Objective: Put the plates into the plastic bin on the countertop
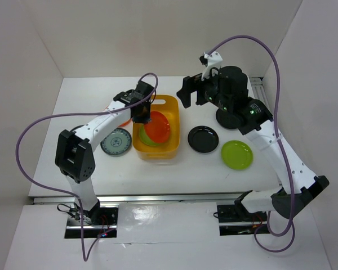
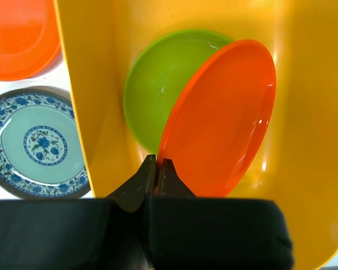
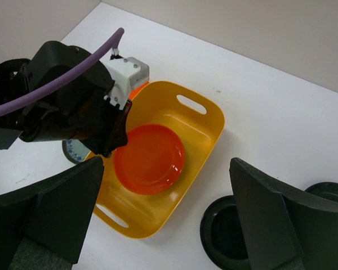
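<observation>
The yellow-orange plastic bin [image 1: 173, 108] stands mid-countertop. Inside it lies a lime green plate [image 2: 155, 84]. My left gripper [image 2: 158, 163] is shut on the near rim of an orange plate [image 2: 219, 112], which tilts over the green one inside the bin [image 2: 84, 84]. From above, the same orange plate [image 1: 159, 128] sits under my left gripper [image 1: 141, 119]. My right gripper [image 1: 191, 93] hangs open and empty above the countertop to the right of the bin. The right wrist view looks down on the orange plate [image 3: 149, 160] in the bin [image 3: 214, 121], between the wide-apart jaws of my right gripper [image 3: 168, 163].
Left of the bin lie a blue patterned plate [image 1: 115, 142] and a second orange plate [image 2: 19, 34]. To the right are a black plate [image 1: 203, 139], a lime green plate [image 1: 237, 154] and another black plate [image 1: 228, 119] partly under my right arm.
</observation>
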`<act>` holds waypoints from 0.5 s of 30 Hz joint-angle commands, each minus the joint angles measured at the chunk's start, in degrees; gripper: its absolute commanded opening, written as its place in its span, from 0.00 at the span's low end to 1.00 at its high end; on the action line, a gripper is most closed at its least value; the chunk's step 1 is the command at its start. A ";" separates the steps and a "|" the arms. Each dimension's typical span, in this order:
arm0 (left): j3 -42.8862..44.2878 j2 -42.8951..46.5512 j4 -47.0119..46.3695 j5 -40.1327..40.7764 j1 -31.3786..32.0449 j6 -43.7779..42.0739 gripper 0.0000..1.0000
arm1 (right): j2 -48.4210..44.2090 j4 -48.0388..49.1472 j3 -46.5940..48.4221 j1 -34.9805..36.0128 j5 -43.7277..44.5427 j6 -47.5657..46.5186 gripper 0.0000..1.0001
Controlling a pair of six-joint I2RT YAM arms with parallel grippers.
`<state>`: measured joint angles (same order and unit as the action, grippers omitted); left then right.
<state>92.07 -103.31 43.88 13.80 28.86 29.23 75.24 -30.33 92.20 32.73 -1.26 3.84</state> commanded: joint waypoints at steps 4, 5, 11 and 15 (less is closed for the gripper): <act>2.67 1.53 -0.90 2.19 -1.35 1.18 0.00 | -2.12 -0.08 0.17 -0.39 -2.17 0.47 1.00; 2.67 1.01 -0.90 2.80 -1.35 1.18 0.00 | -2.12 -0.08 0.17 -0.39 -2.17 0.47 1.00; 1.88 -1.63 -2.13 4.74 -1.88 1.18 0.00 | -1.07 -0.08 0.70 -0.39 -2.17 0.47 1.00; 0.65 -1.63 -3.53 2.73 -2.41 1.18 0.33 | -1.06 -0.08 1.22 -0.39 -2.70 0.47 1.00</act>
<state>92.25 -104.62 42.74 16.75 26.79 30.06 75.18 -30.55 92.23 32.73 -3.16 3.99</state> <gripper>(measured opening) 0.199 0.999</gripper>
